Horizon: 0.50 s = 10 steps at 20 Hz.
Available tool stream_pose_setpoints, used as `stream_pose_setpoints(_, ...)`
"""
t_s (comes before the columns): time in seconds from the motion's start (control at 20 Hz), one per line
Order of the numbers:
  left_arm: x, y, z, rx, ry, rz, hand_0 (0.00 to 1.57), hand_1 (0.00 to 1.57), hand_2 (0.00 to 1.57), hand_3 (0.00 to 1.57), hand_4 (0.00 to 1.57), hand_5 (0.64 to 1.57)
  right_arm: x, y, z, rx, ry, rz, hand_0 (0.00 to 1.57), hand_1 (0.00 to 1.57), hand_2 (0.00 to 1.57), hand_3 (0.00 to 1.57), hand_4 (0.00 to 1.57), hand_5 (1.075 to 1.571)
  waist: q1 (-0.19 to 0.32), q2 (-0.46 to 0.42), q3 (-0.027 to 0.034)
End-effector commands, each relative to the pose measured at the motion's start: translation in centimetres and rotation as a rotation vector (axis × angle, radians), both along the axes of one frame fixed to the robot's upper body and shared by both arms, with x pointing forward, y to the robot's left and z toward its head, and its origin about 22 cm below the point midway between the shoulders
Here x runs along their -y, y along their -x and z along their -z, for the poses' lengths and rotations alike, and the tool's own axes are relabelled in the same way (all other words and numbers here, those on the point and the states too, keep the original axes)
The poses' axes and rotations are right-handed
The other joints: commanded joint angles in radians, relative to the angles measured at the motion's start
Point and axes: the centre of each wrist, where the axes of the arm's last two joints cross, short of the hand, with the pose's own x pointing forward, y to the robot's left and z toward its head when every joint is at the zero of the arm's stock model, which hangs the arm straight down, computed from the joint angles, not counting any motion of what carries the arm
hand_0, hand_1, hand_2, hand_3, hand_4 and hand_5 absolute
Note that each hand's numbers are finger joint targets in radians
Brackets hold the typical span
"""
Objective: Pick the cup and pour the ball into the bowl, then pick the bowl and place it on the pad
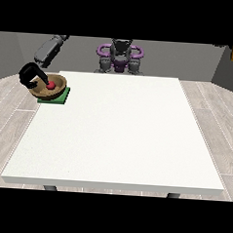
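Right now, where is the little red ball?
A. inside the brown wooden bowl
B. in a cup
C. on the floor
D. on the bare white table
A: the small red ball lies inside the round brown wooden bowl, which sits over the flat green pad at the white table's corner.

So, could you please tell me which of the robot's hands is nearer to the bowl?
The right, at the view's left: that hand is at the bowl's rim, over the green pad. The other hand shows nowhere in the view.
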Motion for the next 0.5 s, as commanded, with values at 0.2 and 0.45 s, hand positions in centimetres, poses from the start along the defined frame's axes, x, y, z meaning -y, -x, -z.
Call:
stream_pose_setpoints(0.2,3.4,-1.8,-1.8,0.008,-0.001,0.056,0.0,0.0,0.0,0.0,1.19,1.569,-0.5,-1.1,-0.8,-0.085,0.044,-0.089,0.0,0.0,0.0,0.0,0.0,1.4,0.02,-0.021,0.0031)
stream_pose_setpoints(0.45,1.9,-1.4,2.6,-0.139,0.013,-0.046,0.0,0.0,0.0,0.0,1.19,1.569,-1.7,-2.1,-2.8,-0.166,0.101,-0.172,0.0,0.0,0.0,0.0,0.2,1.375,-0.062,-0.18,0.0)
